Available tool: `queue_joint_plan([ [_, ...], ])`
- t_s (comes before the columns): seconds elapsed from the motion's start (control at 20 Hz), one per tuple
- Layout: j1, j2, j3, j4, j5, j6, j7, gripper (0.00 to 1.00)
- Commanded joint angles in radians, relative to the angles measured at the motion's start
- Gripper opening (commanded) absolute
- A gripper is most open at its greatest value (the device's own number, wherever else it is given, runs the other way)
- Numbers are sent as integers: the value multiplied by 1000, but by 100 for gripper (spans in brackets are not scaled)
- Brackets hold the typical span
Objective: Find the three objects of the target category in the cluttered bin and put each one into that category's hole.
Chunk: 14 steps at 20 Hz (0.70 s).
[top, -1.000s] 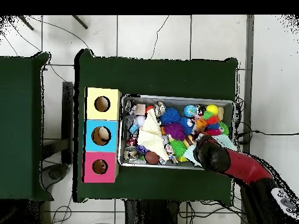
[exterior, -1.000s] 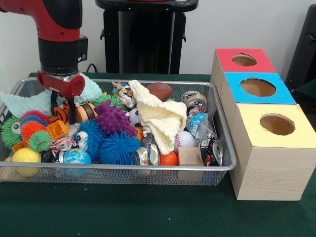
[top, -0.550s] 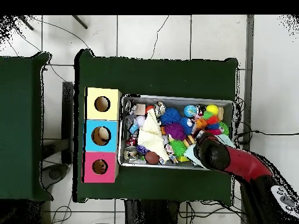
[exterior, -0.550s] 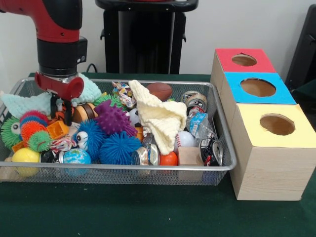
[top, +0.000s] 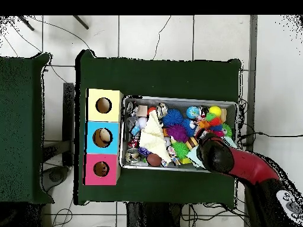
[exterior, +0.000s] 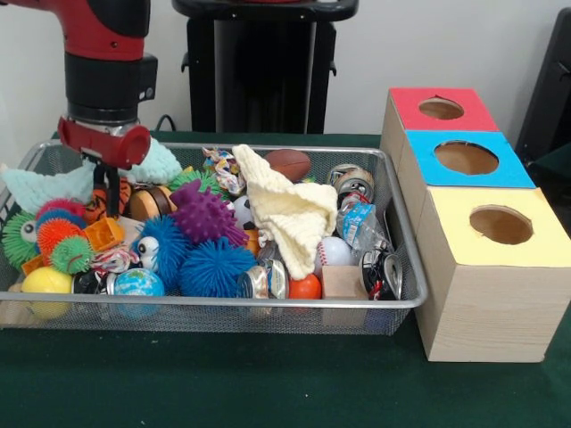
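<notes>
Gripper over bin's cluttered end, hold unclear.
Gripper (exterior: 105,183) hangs over the bin (exterior: 406,294) at 9 o'clock in front view, w/ tips by the tiger toy (exterior: 96,203); can't tell if open or shut. Boxes (exterior: 482,259) w/ holes sit at 3 o'clock, beside bin.

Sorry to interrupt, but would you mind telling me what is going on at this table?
A red and black robot arm is working over a wire bin crammed with toys, balls, cans and a cream cloth. Its gripper hangs over the bin's end farthest from the boxes, just above an orange striped toy; whether it holds anything is unclear. Beside the bin stand three wooden boxes with holes, topped red, blue and yellow.
</notes>
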Motion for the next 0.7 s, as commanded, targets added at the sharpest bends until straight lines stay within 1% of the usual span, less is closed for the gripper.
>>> queue_joint_plan([
  [0.05, 53, -200, 83, 119, 59, 177, 35, 0],
  [0.2, 77, -282, 82, 152, 101, 240, 40, 0],
  [0.3, 99, -342, 73, 180, 123, 256, 55, 0],
  [0.4, 118, -378, 67, 197, 146, 280, 64, 0],
  [0.5, 142, -392, 57, 202, 160, 290, 76, 0],
  [0.7, 177, -390, 47, 217, 189, 281, 102, 0],
])
